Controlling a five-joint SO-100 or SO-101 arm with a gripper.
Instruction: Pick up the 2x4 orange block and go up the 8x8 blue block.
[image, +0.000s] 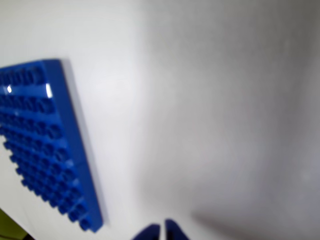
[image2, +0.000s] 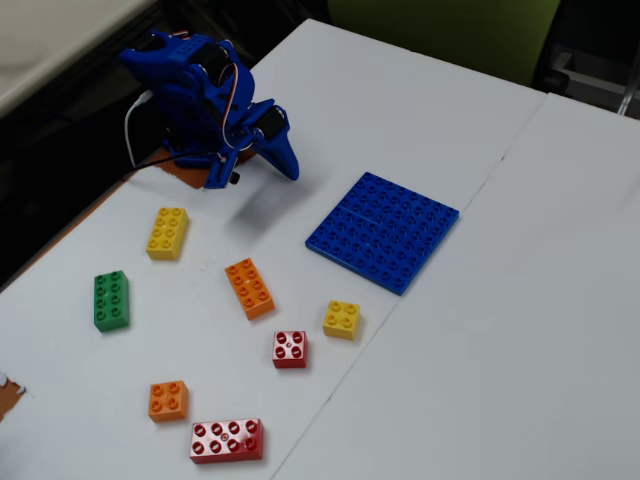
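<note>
Meanwhile, in the fixed view, the blue arm (image2: 205, 95) sits folded at the upper left of the frame, its gripper (image2: 284, 158) tapering to a point that hangs just above the white table (image2: 520, 330). The jaws look drawn nearly together and carry nothing; in the wrist view only two dark blue fingertips (image: 148, 233) show at the bottom edge, a thin gap between them, empty.

The orange 2x4 (image2: 250, 288) lies left of centre in the fixed frame, below the gripper and slightly to its left, well apart from it. Its long axis runs on a diagonal from upper left to lower right. The coming reach, judged from this layout, goes down-frame from the gripper, and the jaws would need to span the brick's short side.

The blue plate (image2: 383, 230) lies flat right of centre, to the brick's upper right and clear of it. A yellow 2x4 (image2: 167, 232) rests to the brick's upper left, and a smaller orange square (image2: 169, 400) lies at lower left; either could be mistaken for the target.

Only the fixed view shows the bricks at all. The wrist view, blurred, catches just the blue plate (image: 45, 145) at its left edge and bare table (image: 225, 125) beyond; the orange 2x4 is out of its sight.
</note>
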